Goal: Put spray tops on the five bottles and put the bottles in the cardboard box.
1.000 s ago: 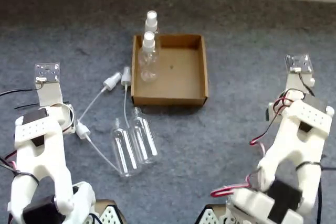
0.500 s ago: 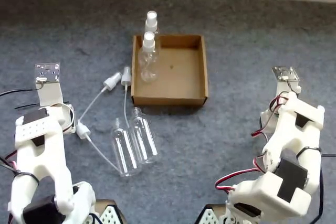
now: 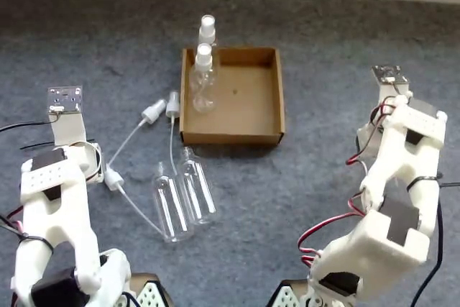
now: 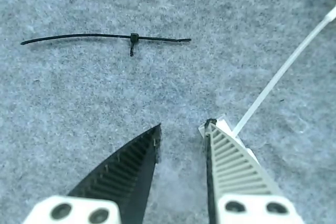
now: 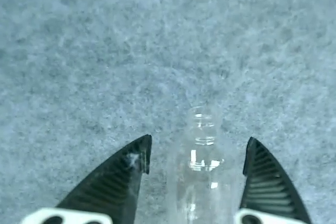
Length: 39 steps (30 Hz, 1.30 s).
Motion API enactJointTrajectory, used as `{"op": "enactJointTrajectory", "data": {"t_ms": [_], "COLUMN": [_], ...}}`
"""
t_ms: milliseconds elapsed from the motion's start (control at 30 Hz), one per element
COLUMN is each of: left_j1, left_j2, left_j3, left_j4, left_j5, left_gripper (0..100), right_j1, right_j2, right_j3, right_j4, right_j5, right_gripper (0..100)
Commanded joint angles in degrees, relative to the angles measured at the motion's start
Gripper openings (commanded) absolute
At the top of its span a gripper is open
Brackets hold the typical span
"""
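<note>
Right end effector (image 5: 199,139) advanced; bottle (image 5: 202,182) lies between its spread jaws.

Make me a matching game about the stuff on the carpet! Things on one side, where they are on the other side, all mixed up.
Things
1. loose spray tops
2. pair of open bottles
3. single open bottle
4. black tie

Places
A. between the open fingers of the right gripper
B. just beyond the tips of the left gripper
C. lying side by side between the box and the arms
D. beside the box, on the left arm's side

Pairs: 1-D, 2-C, 3-A, 4-B
</note>
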Motion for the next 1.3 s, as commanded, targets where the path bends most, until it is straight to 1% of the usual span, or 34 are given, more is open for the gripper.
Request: {"op": "enactJointTrajectory", "data": {"t_ms": [0, 100, 167, 533, 667, 700, 767, 1000, 1167, 1267], "left_j1": [0.66, 0.66, 0.66, 0.75, 0.75, 0.75, 0.75, 0.75, 0.75, 0.75], "left_j2": [-0.57, -0.57, -0.48, -0.48, -0.48, -0.48, -0.48, -0.48, -0.48, -0.48], "left_j3": [-0.22, -0.22, -0.22, -0.22, -0.22, -0.22, -0.22, -0.22, -0.22, -0.22], "left_j4": [-0.70, -0.70, -0.70, -0.70, -0.53, -0.53, -0.53, -0.53, -0.53, -0.53], "left_j5": [-0.09, -0.09, -0.09, 0.00, 0.00, 0.00, 0.00, 0.00, 0.00, 0.00], "left_gripper": [14, 14, 14, 14, 14, 14, 14, 14, 14, 14], "right_j1": [2.15, 2.33, 2.59, 3.38, 3.38, 3.38, 3.38, 3.38, 3.38, 3.38], "right_j2": [1.89, 3.30, 3.38, 3.74, 3.82, 3.82, 3.82, 3.82, 3.82, 3.82], "right_j3": [-6.29, -6.81, -6.81, -6.73, -6.55, -6.55, -6.46, -6.37, -6.29, -6.29], "right_j4": [0.92, 6.02, 7.78, 7.60, 7.60, 7.60, 7.60, 7.60, 7.60, 7.60], "right_j5": [0.35, 6.07, 7.30, 7.38, 7.38, 7.91, 9.67, 10.20, 10.11, 10.11], "right_gripper": [23.7, 23.6, 23.6, 23.1, 15.7, 15.2, 15.3, 15.4, 21.3, 21.4]}}
